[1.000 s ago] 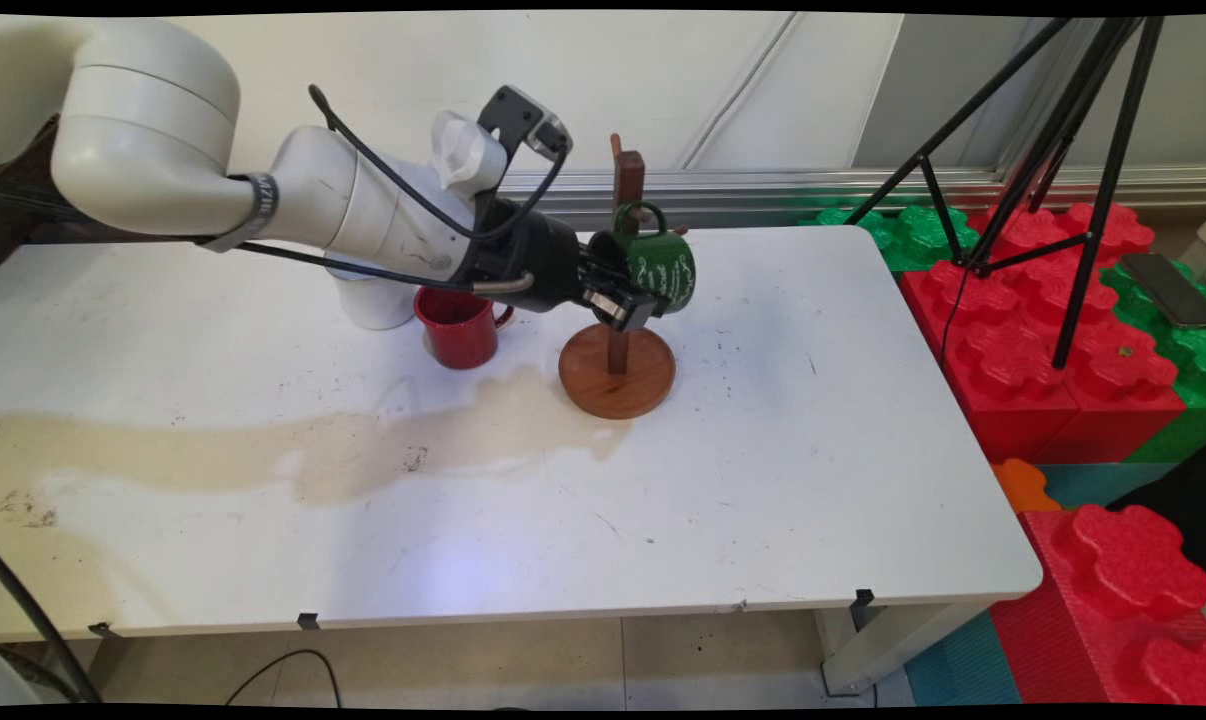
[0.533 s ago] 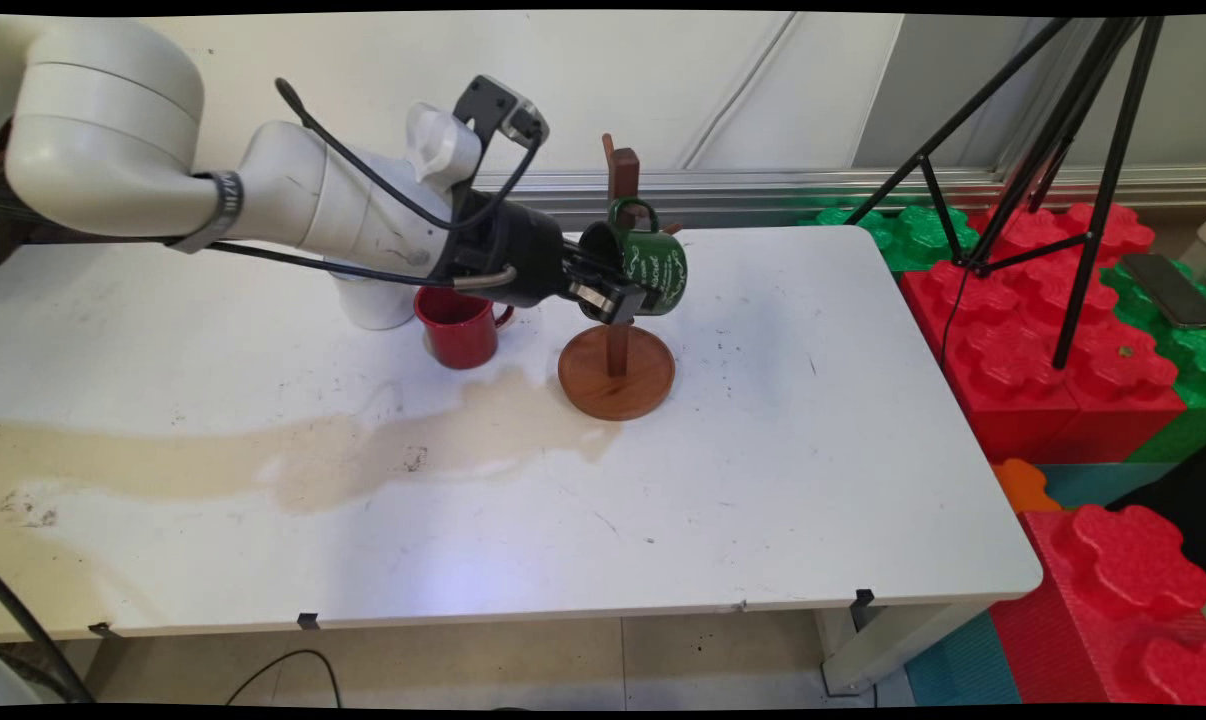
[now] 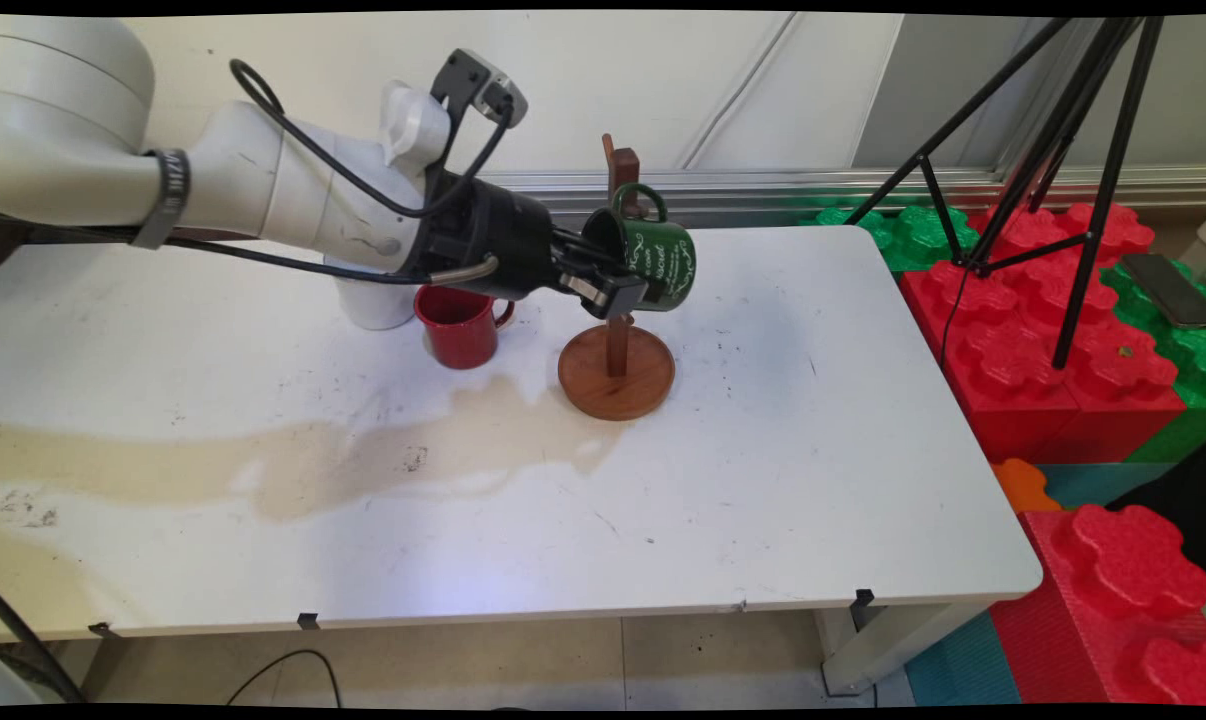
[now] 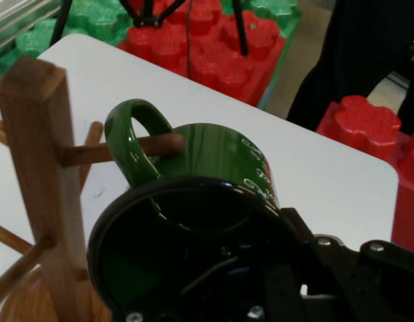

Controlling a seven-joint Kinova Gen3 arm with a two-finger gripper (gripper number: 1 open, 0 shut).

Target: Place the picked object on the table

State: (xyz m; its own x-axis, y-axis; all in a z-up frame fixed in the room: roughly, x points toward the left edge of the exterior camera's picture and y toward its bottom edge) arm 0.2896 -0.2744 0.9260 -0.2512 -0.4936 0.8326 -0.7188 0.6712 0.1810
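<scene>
Right, my claw (image 3: pixel 618 283) is clamped on the rim of a green mug (image 3: pixel 658 262), one finger inside the mouth and the other against the outer wall. The mug lies on its side in the grip, mouth facing back toward the arm, handle (image 4: pixel 129 144) up.

From the hand camera I see a wooden peg (image 4: pixel 119 150) of the mug stand (image 3: pixel 618 345) passing through the loop of that handle. The peg's tip shows on the far side of the loop, against the mug's body. Whether the mug's weight rests on the peg or only in my claw, I cannot tell. The mug's dark mouth fills the lower part of that view and hides most of my fingers, so I can only judge the grip from the main camera.

In the main view the stand's upright post rises just behind the mug, and my claw and the mug cover its middle stretch. Its round base sits on the table (image 3: pixel 813 450), directly below the claw.

Behind the claw, beneath the wrist, stands a red cup (image 3: pixel 460 326), partly covered by the arm. A white cylinder (image 3: pixel 373 300) beside it is mostly hidden, and I can't make out what it is.

My arm's pale brown shadow (image 3: pixel 363 460) spreads across the table, below and behind the claw.
</scene>
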